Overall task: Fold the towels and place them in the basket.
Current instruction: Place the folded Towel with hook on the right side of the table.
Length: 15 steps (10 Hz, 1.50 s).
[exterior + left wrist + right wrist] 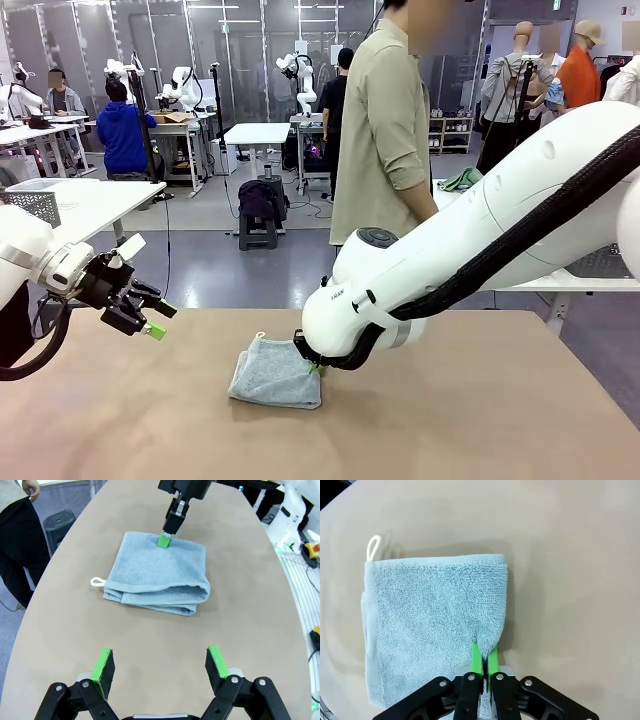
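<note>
R jaws pinch 1 folded towel (430, 610) (edge); L jaws wide, empty.

Looking across from the robot's side, you find the towel (275, 375) lying folded on the table (480, 420), near its far edge and a little left of the middle. Its loop (260, 336) sits at the towel's 11 o'clock corner. The right gripper (316, 368) meets the towel at its 3 o'clock edge, pinched onto it. The left gripper (160, 318) hangs at the towel's 9 o'clock, well apart, above the table. A person (385, 130) stands beyond the far edge at 1 o'clock.
</note>
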Each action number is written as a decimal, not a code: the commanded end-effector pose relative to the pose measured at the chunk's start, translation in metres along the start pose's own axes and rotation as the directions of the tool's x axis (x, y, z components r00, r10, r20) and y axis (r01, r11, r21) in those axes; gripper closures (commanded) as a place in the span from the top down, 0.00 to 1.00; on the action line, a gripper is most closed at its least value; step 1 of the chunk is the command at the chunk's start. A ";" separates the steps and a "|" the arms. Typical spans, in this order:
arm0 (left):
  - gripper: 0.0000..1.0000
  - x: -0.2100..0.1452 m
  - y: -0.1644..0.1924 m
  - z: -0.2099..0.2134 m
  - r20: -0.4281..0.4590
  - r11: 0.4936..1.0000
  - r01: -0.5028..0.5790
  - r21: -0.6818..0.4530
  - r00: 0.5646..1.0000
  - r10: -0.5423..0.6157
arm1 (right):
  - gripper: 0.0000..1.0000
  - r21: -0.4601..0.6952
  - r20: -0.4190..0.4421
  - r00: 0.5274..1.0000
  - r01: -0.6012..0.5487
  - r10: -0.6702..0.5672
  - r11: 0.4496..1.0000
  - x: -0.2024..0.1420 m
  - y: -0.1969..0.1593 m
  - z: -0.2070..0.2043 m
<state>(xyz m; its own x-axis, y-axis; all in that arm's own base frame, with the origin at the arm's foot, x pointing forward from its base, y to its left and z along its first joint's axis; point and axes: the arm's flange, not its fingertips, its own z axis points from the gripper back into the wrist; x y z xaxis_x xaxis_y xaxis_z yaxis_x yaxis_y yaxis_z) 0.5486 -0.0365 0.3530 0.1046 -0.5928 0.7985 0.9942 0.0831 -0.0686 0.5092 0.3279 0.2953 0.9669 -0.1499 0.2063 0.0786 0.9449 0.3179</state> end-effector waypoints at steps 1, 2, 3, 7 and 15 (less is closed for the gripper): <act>0.92 0.001 0.001 0.000 -0.003 1.000 0.002 0.003 1.000 -0.002 | 0.00 0.003 -0.004 1.000 0.005 -0.005 1.000 -0.001 0.001 0.000; 0.92 0.001 0.001 0.000 -0.003 1.000 0.002 0.003 1.000 -0.002 | 0.00 0.003 -0.004 1.000 0.005 -0.005 1.000 -0.001 0.001 0.000; 0.92 0.001 0.001 0.000 -0.003 1.000 0.002 0.003 1.000 -0.002 | 0.05 0.000 0.000 1.000 0.001 -0.001 1.000 0.000 0.000 0.000; 0.92 0.001 0.001 0.000 -0.003 1.000 0.002 0.003 1.000 -0.002 | 0.05 0.063 0.027 0.984 -0.179 0.178 0.982 0.033 -0.045 0.026; 0.92 0.001 0.001 0.000 -0.003 1.000 0.002 0.003 1.000 -0.002 | 0.05 0.020 0.121 0.987 -0.111 0.108 0.994 0.131 -0.189 0.080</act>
<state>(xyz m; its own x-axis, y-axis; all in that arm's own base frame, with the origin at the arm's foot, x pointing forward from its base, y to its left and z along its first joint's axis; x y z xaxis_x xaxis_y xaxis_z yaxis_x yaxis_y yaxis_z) 0.5486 -0.0362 0.3530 0.1048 -0.5928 0.7985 0.9942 0.0835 -0.0686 0.6018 0.1263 0.3355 0.9312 -0.1118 0.3468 -0.0012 0.9509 0.3096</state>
